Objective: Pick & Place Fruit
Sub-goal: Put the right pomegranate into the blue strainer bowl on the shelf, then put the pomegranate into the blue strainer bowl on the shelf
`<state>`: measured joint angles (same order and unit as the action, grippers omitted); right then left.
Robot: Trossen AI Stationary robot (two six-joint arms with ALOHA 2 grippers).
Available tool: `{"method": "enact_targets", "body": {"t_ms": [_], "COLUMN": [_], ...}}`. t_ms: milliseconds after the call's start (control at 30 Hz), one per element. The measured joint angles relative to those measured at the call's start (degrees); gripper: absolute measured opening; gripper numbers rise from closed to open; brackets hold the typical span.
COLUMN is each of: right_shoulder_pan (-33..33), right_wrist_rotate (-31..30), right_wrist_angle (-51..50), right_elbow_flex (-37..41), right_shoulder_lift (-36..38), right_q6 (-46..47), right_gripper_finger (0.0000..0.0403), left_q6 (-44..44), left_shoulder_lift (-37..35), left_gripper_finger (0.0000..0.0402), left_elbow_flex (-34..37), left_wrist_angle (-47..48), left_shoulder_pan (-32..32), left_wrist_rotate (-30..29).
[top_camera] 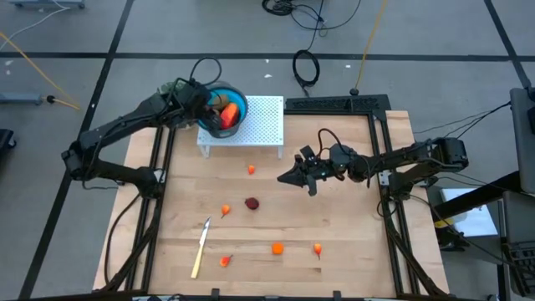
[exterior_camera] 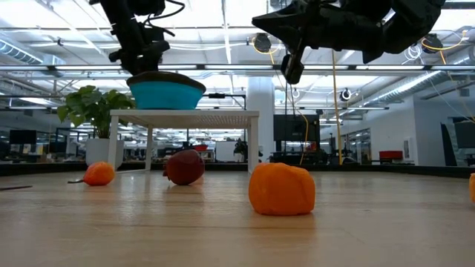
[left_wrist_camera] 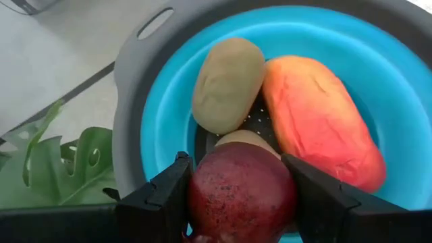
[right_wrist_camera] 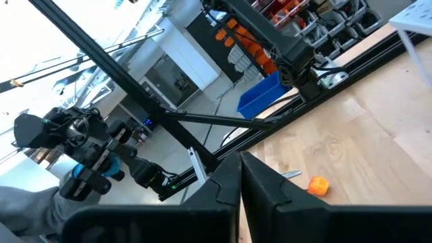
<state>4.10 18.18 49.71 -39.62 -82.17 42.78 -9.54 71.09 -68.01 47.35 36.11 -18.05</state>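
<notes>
A blue bowl [top_camera: 236, 105] with a grey rim [left_wrist_camera: 128, 88] stands on a white perforated stand [top_camera: 261, 125] at the table's far side. In it lie an olive-brown oval [left_wrist_camera: 228, 84], a larger red-orange piece [left_wrist_camera: 317, 121] and a second olive piece [left_wrist_camera: 244, 138]. My left gripper [left_wrist_camera: 239, 185] is over the bowl, shut on a dark red round fruit [left_wrist_camera: 239, 199]. My right gripper [top_camera: 292, 177] hangs shut over the table's middle, holding nothing. Another dark red fruit [top_camera: 252, 202] and several small orange pieces [top_camera: 277, 247] lie on the table. My left gripper pinches the dark red round fruit by its two opposite sides [left_wrist_camera: 202, 196] between the two fingers [left_wrist_camera: 169, 196]. The fingers slant down from the table's left side. The fruit is lifted clear, just above the pieces in the bowl.
A pale yellow-handled knife [top_camera: 201, 247] lies near the table's front left. A green leafy plant [left_wrist_camera: 54, 162] stands beside the bowl's rim. Black frame rails [top_camera: 380, 150] run along the table's sides. Bare wood lies between the scattered pieces.
</notes>
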Motion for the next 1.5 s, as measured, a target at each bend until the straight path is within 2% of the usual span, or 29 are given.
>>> {"method": "enact_targets", "body": {"t_ms": [500,800,1033,1133,1300,1500], "right_shoulder_pan": [0.5,0.5,0.5,0.5,0.2,-1.1], "right_wrist_rotate": [0.1,0.1,0.1,0.2,0.2,0.2], "right_wrist_angle": [0.0,0.0,0.0,0.1,0.1,0.1], "right_elbow_flex": [0.0,0.0,0.0,0.0,0.0,0.0], "right_shoulder_lift": [0.0,0.0,0.0,0.0,0.0,0.0], "right_q6": [0.0,0.0,0.4,1.5,-1.2,-10.1], "right_gripper_finger": [0.0001,0.0001,0.0001,0.0001,0.0001,0.0001], "left_q6": [1.9,3.0,6.7,6.5,4.7,4.9], "left_shoulder_lift": [0.0,0.0,0.1,0.1,-1.3,-6.5], "left_gripper_finger": [0.0204,0.0239,0.0244,0.0235,0.0201,0.0128], "left_elbow_flex": [0.0,0.0,-0.6,-4.5,-11.7,-12.1], "left_wrist_angle": [-0.1,-0.5,-0.6,0.9,4.5,5.8], "left_shoulder_pan": [3.1,3.2,3.2,3.2,2.1,-2.9], "left_wrist_rotate": [1.8,3.0,2.7,1.0,1.5,3.1]}}
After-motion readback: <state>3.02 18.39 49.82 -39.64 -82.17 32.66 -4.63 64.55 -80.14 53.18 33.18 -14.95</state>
